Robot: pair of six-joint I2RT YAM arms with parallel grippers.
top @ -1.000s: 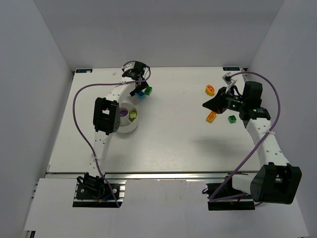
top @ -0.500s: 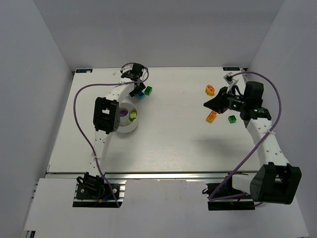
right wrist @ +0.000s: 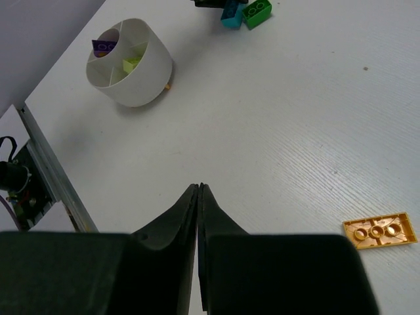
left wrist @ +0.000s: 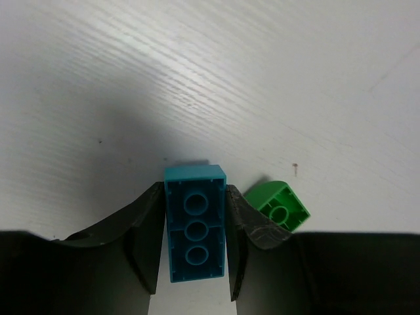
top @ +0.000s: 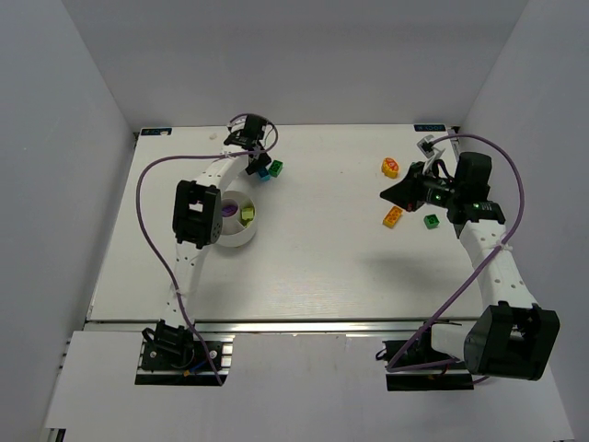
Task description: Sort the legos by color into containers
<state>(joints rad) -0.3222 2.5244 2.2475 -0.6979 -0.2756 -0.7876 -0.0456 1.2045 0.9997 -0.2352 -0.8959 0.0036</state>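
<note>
Cyan lego (left wrist: 195, 226) sits pinched in our left hand (left wrist: 195, 197), green lego (left wrist: 281, 209) just beside one finger; our right hand (right wrist: 199, 190) is pressed together.

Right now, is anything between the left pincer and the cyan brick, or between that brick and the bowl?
Nothing visible. The left pincer has its fingers against both sides of the cyan brick. A green brick lies just outside one finger, not between. The table stretch toward the bowl looks bare.
</note>
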